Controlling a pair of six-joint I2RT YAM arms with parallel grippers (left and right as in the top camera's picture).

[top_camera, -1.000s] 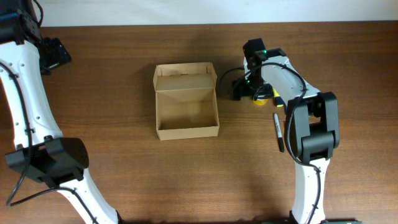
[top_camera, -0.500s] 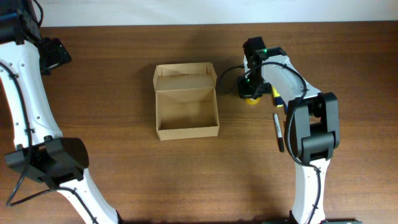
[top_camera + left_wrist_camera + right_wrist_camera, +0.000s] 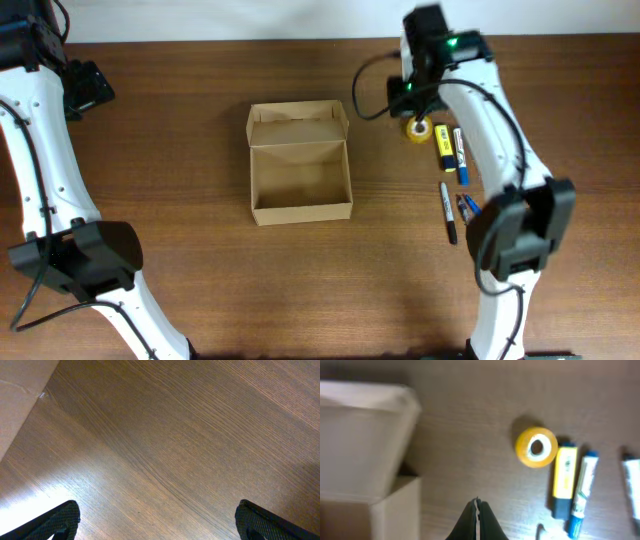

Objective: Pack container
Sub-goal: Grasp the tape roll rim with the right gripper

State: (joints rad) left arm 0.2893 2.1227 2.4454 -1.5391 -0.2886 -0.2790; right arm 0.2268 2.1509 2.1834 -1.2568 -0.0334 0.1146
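The container [image 3: 300, 163] is an open tan cardboard box at the table's middle, its flap lid standing up at the far side; its wall [image 3: 365, 465] fills the left of the right wrist view. My right gripper [image 3: 403, 98] [image 3: 477, 509] hangs above the table right of the box, shut with nothing between its fingers. A yellow tape roll [image 3: 418, 129] [image 3: 536, 447] lies flat just beyond it, farther back than before. My left gripper [image 3: 88, 85] [image 3: 160, 525] is far off at the left edge, open over bare wood.
Right of the roll lie a yellow highlighter [image 3: 441, 147] [image 3: 565, 480] and a blue marker [image 3: 461, 155] [image 3: 582, 492]. Nearer the front are a black pen [image 3: 449, 212] and a small blue pen [image 3: 467, 207]. A pale wall strip borders the far table edge.
My right gripper has shut on nothing and lifted up and back from the spot beside the box, uncovering the tape roll and markers. The left arm has not moved.
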